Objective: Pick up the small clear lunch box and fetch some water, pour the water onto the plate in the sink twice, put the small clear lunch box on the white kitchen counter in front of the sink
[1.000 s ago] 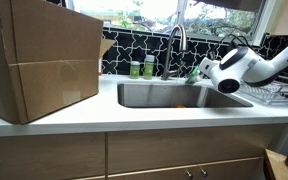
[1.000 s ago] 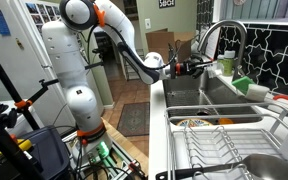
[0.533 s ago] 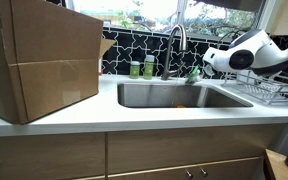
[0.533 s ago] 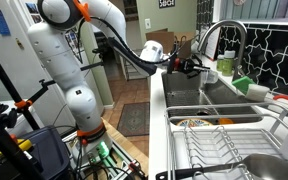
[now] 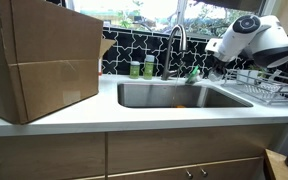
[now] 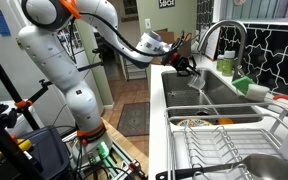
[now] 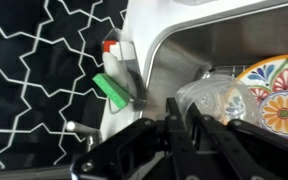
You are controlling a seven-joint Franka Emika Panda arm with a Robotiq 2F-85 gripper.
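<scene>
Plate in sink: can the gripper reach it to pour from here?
Likely yes. The gripper, shut on the box, hangs over the sink; wrist view shows only the box between it and the plate.

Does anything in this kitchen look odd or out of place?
A large cardboard box stands on the white kitchen counter right beside the sink, an odd spot so near water. Nothing else looks askew or damaged.

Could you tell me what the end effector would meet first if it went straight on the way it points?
Beyond the small clear lunch box it grips, the end effector would probably reach the sink basin beside the patterned plate; depth is unclear.
</scene>
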